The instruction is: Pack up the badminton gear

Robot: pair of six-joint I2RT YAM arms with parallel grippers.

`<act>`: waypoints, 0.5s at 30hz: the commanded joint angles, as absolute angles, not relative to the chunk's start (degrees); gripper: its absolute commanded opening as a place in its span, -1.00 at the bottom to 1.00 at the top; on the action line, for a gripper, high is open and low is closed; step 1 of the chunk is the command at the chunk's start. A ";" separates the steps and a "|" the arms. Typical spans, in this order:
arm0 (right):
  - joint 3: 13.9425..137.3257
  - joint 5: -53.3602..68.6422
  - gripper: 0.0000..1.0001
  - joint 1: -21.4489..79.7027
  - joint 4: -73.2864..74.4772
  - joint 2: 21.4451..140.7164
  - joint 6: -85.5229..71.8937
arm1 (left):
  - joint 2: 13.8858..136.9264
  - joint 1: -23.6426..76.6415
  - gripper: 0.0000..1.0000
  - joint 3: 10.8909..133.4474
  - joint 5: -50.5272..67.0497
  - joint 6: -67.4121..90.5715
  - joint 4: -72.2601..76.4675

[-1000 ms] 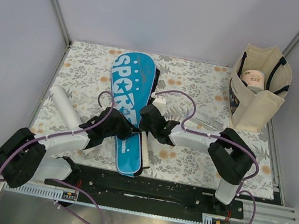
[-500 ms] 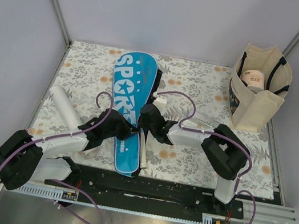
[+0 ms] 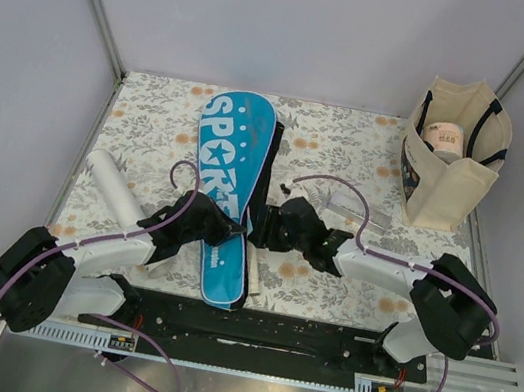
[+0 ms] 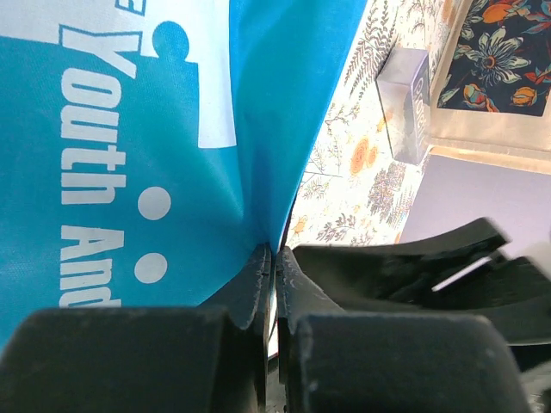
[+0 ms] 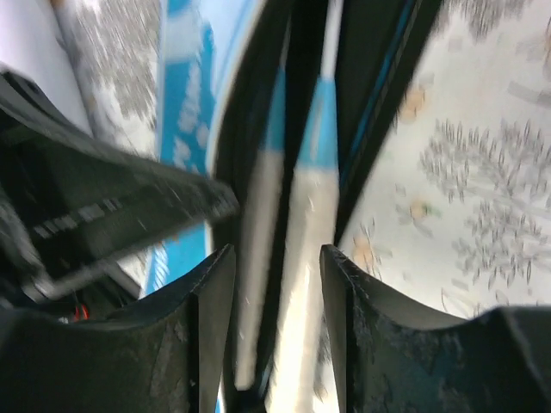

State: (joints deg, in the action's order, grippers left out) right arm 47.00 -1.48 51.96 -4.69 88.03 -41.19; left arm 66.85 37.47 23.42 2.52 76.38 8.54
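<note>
The blue "SPORT" cover lies lengthwise mid-table. My left gripper is shut on the cover's right edge near its lower end; the left wrist view shows the jaws pinching the blue fabric. My right gripper is open just right of the cover. In the blurred right wrist view its fingers straddle two white racket handles lying in the cover's dark opening, without gripping them. One handle end sticks out at the cover's bottom. The white tube lies at the left. The shuttlecock is out of view.
A beige tote with black handles stands at the back right, a roll inside it. A small grey box lies on the floral mat right of my right gripper; it also shows in the left wrist view.
My right arm's elbow has swung out to the right and its gripper has shifted slightly right and nearer. The cover turned a little early on. The left gripper has held its pinch.
</note>
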 commanded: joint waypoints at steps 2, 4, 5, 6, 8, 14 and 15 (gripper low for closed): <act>39.91 7.82 0.07 51.85 -4.83 84.29 -40.96 | 66.27 37.88 -1.00 24.08 1.76 75.59 10.63; 38.85 8.35 0.07 51.86 -4.92 84.37 -40.52 | 66.36 37.79 -1.00 24.08 1.67 75.59 10.63; 38.50 8.78 0.07 51.86 -5.01 84.72 -40.52 | 66.18 37.88 -1.00 24.26 1.58 75.41 10.72; 38.24 9.40 0.07 51.94 -5.53 85.42 -40.69 | 66.27 37.88 -1.00 24.26 1.58 75.24 10.55; 37.27 10.63 0.07 52.38 -8.68 86.92 -41.74 | 66.27 37.88 -1.00 24.43 1.67 75.24 10.46; 36.47 11.25 0.05 53.70 -13.71 90.17 -44.64 | 66.27 37.97 -1.00 24.61 1.49 75.24 10.11; 36.56 11.25 0.03 53.79 -14.58 90.52 -45.17 | 66.27 37.88 -1.00 24.61 1.49 75.23 10.19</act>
